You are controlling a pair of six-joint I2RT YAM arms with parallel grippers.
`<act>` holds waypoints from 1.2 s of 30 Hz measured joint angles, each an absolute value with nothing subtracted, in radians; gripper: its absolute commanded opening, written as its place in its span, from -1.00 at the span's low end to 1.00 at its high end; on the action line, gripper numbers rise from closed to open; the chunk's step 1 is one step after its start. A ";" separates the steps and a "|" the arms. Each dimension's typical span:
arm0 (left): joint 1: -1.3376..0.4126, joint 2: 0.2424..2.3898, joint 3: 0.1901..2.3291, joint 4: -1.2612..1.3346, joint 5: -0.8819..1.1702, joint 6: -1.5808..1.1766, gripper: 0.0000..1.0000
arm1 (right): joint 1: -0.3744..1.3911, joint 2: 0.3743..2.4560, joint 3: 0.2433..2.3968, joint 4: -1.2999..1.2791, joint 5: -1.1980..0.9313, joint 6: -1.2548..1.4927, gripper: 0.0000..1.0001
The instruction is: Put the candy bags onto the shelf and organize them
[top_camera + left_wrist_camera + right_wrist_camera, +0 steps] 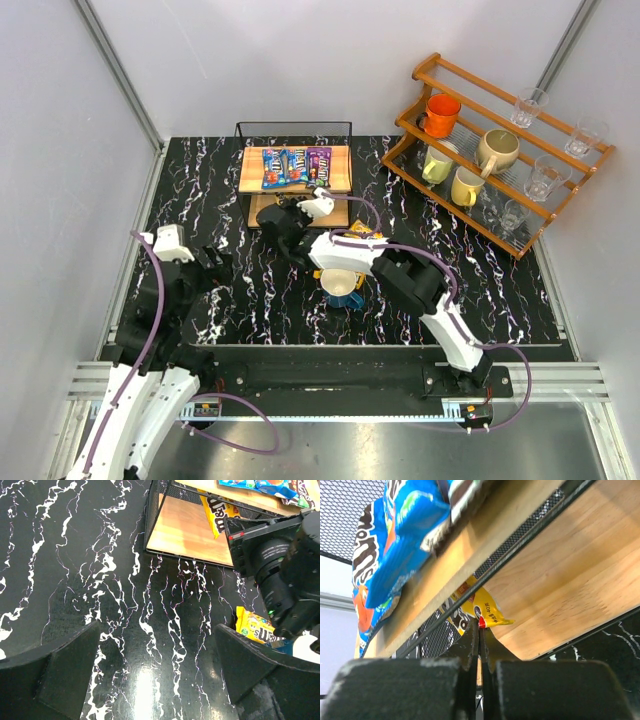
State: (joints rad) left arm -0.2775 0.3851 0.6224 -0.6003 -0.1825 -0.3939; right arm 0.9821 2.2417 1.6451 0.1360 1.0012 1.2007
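The shelf stands at the back centre. Two blue candy bags and a purple one lie on its top board. My right gripper reaches into the lower tier and is shut on the corner of a yellow candy bag held above the lower board. The blue bags overhang above. That yellow bag also shows in the left wrist view. Another yellow bag lies on the table by the right arm. My left gripper is open and empty above bare table.
A cream mug sits on something blue in front of the right arm. A reddish-brown rack with mugs and glasses stands at the back right. The right arm's wrist fills the left wrist view's right side.
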 measured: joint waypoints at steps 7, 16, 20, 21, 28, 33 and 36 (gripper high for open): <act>-0.278 0.370 0.628 -0.617 -0.243 -0.401 0.98 | 1.008 2.302 1.699 0.145 1.092 1.259 -1.00; -0.279 0.353 0.640 -0.640 -0.293 -0.410 0.98 | 1.008 2.375 1.844 -0.030 1.133 1.489 -1.00; -0.279 0.353 0.640 -0.643 -0.301 -0.413 0.98 | 1.008 2.426 1.930 -0.141 1.134 1.599 -1.00; -0.279 0.353 0.640 -0.643 -0.303 -0.413 0.98 | 1.008 2.440 1.953 -0.170 1.132 1.624 -1.00; -0.281 0.353 0.640 -0.652 -0.312 -0.416 0.98 | 1.008 2.530 2.092 -0.339 1.131 1.737 -0.97; -0.282 0.353 0.640 -0.657 -0.312 -0.416 0.98 | 1.008 2.586 2.186 -0.426 1.124 1.786 -0.53; -0.282 0.353 0.640 -0.657 -0.313 -0.416 0.98 | 1.008 2.605 2.217 -0.457 1.122 1.809 -0.07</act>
